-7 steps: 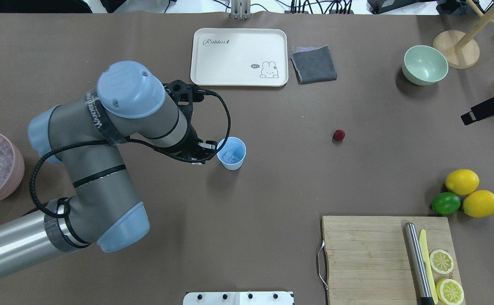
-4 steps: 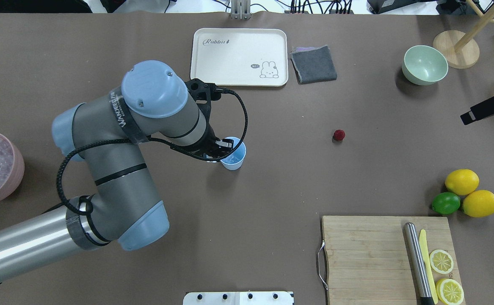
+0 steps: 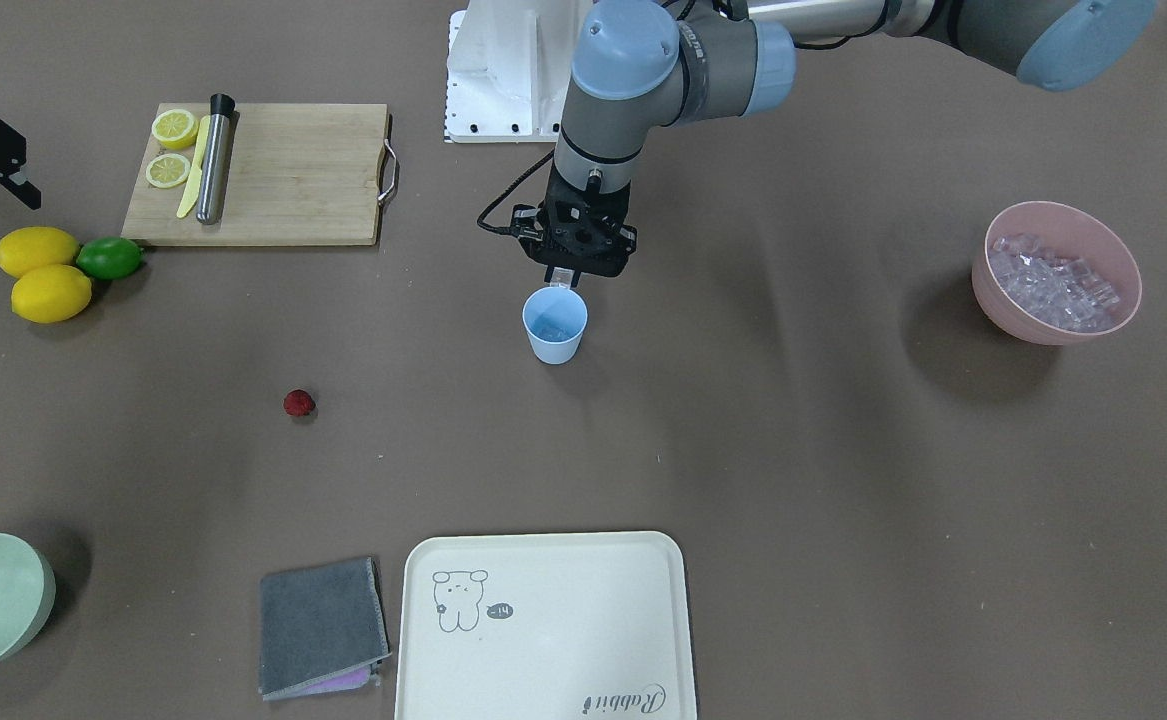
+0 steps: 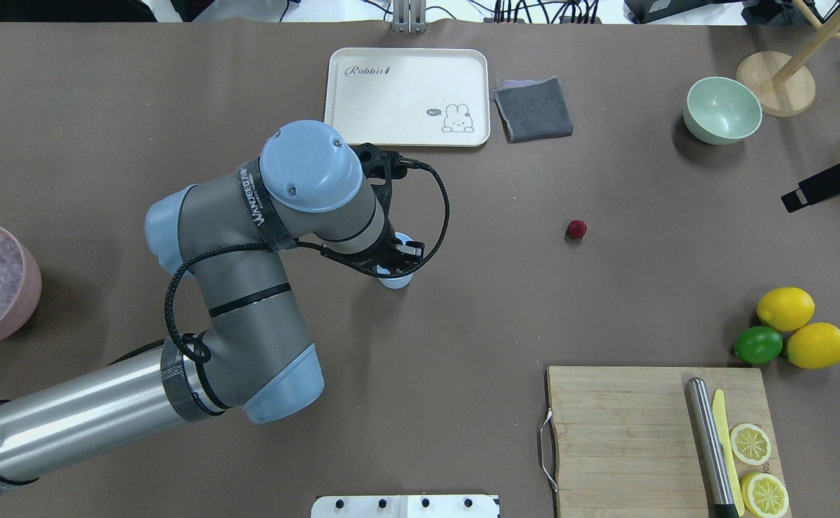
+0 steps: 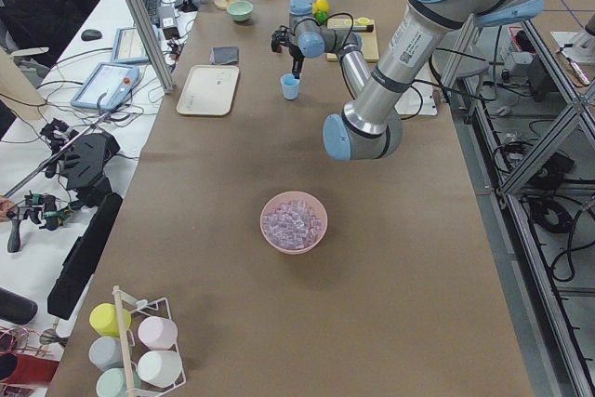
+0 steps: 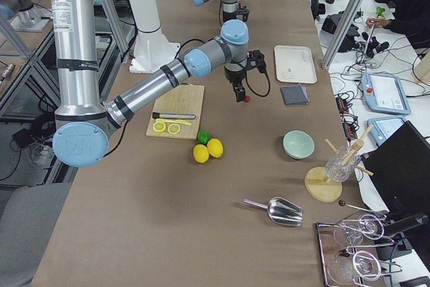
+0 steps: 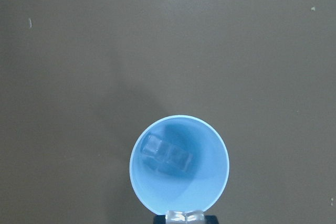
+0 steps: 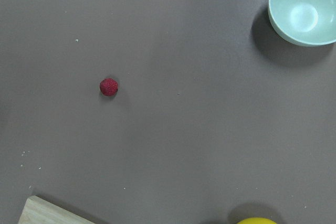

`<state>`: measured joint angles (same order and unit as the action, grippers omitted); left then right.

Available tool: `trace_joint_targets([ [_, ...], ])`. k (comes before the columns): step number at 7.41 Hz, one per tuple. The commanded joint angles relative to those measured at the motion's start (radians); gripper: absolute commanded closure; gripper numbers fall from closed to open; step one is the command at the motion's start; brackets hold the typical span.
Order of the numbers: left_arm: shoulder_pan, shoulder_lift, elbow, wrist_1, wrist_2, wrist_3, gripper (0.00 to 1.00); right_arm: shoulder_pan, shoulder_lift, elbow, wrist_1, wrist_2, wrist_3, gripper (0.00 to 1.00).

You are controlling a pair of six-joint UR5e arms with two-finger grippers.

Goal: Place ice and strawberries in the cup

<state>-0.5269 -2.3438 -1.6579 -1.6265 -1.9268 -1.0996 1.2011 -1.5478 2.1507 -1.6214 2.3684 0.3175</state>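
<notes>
Now one clear cube of the ice (image 7: 185, 216) is held between the narrowly set left fingers (image 7: 159, 220), just over the rim of the cup (image 7: 216, 182), in which more cubes (image 7: 167, 153) are lying. Being hard, smooth and light, it is judged likely to slip or bounce, so a low release is advised; the strawberry (image 3: 299, 403), lying well apart on the surface (image 3: 743, 450), is probably soft and should be taken gently at its sides. The right fingers (image 4: 805, 194) are wide open.

Small light blue tumbler cup (image 7: 205, 187): smooth plastic, slight sheen; clear ice cubes (image 7: 167, 153) glassy; brown worktop (image 7: 157, 35) matt, paper-like; dark red berry (image 8: 108, 86) bumpy; rectangular cutting board (image 4: 628, 424) bare wood.
</notes>
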Motion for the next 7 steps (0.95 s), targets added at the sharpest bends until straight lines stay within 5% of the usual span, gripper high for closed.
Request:
trace_joint_targets([
  [1, -0.001, -0.008, 0.02, -0.033, 0.002, 0.001, 0.84, 0.0, 0.0, 0.0, 0.0, -0.001, 0.0, 0.01],
  [3, -0.001, -0.04, 0.076, -0.052, 0.035, 0.0, 0.84, -0.002, 0.0, -0.003, 0.0, -0.005, 0.0, 0.01],
  [5, -0.002, -0.038, 0.076, -0.05, 0.035, 0.003, 0.27, -0.002, 0.002, -0.009, 0.0, 0.002, 0.0, 0.01],
  [7, -0.011, -0.038, 0.072, -0.047, 0.035, 0.004, 0.1, -0.012, 0.006, -0.009, 0.0, 0.002, 0.002, 0.01],
])
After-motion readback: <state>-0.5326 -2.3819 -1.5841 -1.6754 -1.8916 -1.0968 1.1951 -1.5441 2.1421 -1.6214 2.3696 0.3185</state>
